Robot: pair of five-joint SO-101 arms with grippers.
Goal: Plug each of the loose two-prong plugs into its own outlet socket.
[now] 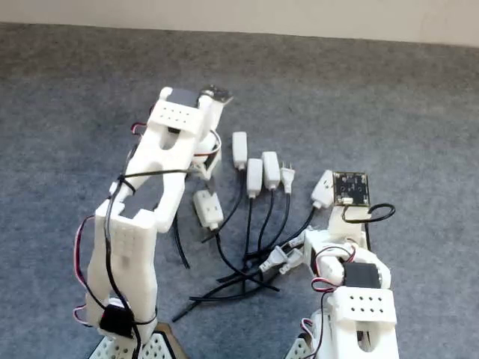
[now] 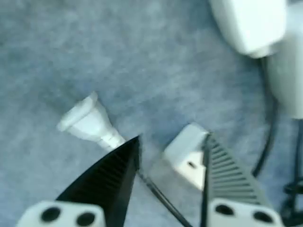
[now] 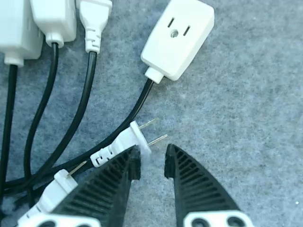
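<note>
Left wrist view, claw (image 2: 173, 138) partly hides socket (image 2: 185, 153)

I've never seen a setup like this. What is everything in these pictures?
outlet sockets: five in the high view, white, mid-carpet between the arms
two-prong plugs: at least three, white, one beside the sockets, two by the right arm
cords: several, black, tangled
carpet: one, grey, underneath
arms: two, white, either side
left pincer: black fingers, open, socket between its tips
right pincer: black fingers, open, beside a plug
</note>
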